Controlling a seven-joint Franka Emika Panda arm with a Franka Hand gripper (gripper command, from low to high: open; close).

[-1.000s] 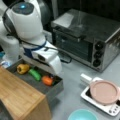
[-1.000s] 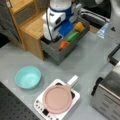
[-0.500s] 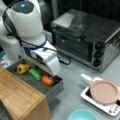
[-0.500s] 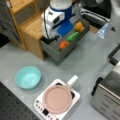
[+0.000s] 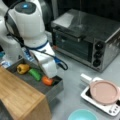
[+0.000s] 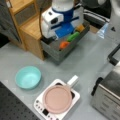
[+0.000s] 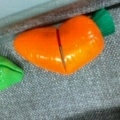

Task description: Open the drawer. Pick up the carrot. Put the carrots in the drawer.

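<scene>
The grey drawer point(image 5: 55, 90) point(image 6: 65, 53) stands pulled out from under the light wooden top point(image 5: 20, 96). The stubby orange carrot point(image 5: 47, 80) point(image 6: 64, 45) point(image 7: 60, 48) lies on the drawer's dark floor near the front wall, its green cap against the wall in the wrist view. My gripper point(image 5: 50, 74) point(image 6: 60, 38) hangs straight above the carrot, very close to it, and its fingertips do not show in the wrist view. Beside the carrot lie a long green vegetable point(image 5: 35, 74) point(image 6: 73, 36) point(image 7: 8, 75) and a yellow pepper-like piece point(image 5: 23, 68) point(image 6: 80, 28).
A steel toaster oven point(image 5: 85, 37) point(image 6: 107, 97) with black knobs stands behind the drawer. A pink pan point(image 5: 103, 92) point(image 6: 57, 98) sits on a white hob, and a teal bowl point(image 5: 82, 116) point(image 6: 28, 77) rests on the grey table.
</scene>
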